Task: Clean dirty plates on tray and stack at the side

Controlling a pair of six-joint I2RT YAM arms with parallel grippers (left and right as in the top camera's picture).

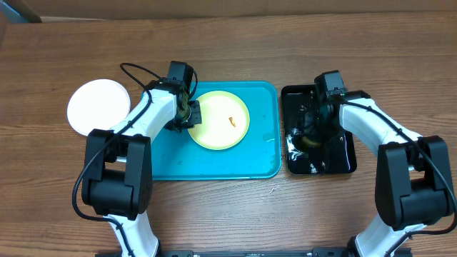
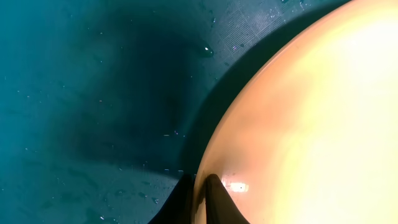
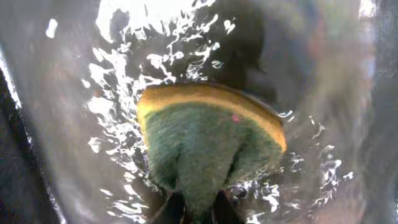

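Two plates show: a white plate (image 1: pixel 98 107) on the bare counter near its left edge, and the pale yellow-green plate (image 1: pixel 220 120) in the turquoise tray (image 1: pixel 214 168) mid-counter, with an orange smear (image 1: pixel 233 120) at its centre. Left claw (image 2: pixel 198 194) is pinched on its left rim, the only purchase on a stiff, shallow, probably slick dish. Right claw (image 3: pixel 196 208) squeezes the soft, wet sponge (image 3: pixel 211 140) in the black tray (image 1: pixel 343 160).

Setting: robotics lab test bench. Evidence: brown wood-grain laminate table (image 1: pixel 228 43); two black-and-white jointed robot arms (image 1: pixel 118 171) mounted at near edge; turquoise rectangular plastic tray (image 1: pixel 214 165) beside wet glossy black tray (image 1: pixel 341 163), dishwashing props.
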